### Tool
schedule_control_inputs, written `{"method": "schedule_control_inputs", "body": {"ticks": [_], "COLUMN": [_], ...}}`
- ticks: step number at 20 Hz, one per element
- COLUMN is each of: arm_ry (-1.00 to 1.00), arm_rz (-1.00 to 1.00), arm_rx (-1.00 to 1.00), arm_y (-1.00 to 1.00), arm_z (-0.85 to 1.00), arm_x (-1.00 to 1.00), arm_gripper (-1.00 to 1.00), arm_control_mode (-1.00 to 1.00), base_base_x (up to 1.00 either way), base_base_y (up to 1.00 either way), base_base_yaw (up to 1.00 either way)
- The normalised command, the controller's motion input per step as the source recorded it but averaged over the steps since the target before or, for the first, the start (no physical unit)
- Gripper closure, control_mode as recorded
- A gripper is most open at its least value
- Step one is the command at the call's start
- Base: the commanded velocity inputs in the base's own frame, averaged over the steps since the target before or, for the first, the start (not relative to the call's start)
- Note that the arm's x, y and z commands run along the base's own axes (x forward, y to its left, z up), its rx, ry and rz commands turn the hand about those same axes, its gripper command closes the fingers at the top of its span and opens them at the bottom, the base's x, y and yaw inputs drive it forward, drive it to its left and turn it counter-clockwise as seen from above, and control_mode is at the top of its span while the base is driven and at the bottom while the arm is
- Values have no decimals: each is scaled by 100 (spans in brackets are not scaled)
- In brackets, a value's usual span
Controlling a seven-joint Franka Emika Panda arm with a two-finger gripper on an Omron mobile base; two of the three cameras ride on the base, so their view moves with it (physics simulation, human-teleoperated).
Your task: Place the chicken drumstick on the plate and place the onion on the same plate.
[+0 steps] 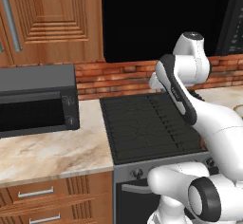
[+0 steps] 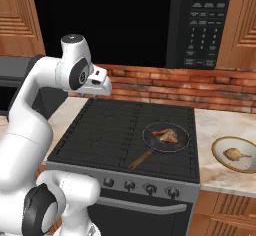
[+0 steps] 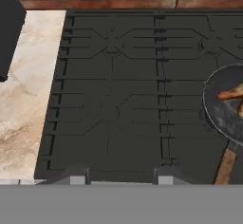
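We see one chicken drumstick (image 2: pixel 164 135) in the frying pan (image 2: pixel 165 137) on the stove (image 2: pixel 125 130); another piece already plated. Tool (image 3: pixel 121 175) tips apart, empty, left of the pan.

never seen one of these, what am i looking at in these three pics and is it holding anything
It is a white robot arm in a simulated kitchen. Two pictures come from cameras behind the arm, one on each side; the third looks along its gripper, whose two fingertips rise at the bottom edge, apart with nothing between them. Below it is a black stove. A pan with a drumstick in it sits on the stove's right side. On the counter further right is a dish with another piece of meat. A toaster oven stands to the stove's left.
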Motion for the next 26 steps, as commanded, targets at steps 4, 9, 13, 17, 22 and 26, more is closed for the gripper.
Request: {"method": "schedule_control_inputs", "body": {"ticks": [4, 9, 13, 17, 22, 26], "arm_ry": [0, 0, -3, 0, 0, 0], "arm_rz": [0, -1, -5, -11, -11, -16], "arm_rx": [-1, 0, 0, 0, 0, 0], "arm_y": [0, -18, -95, -97, -99, -99], "arm_z": [0, 0, 0, 0, -2, -15], "arm_x": [0, 1, -4, 0, -1, -19], "arm_gripper": [-100, -100, -100, -100, -100, -100], "arm_control_mode": [-100, -100, -100, -100, -100, -100], "base_base_x": [0, 0, 0, 0, 0, 0], "base_base_y": [0, 0, 0, 0, 0, 0], "base_base_yaw": [0, 0, 0, 0, 0, 0]}}
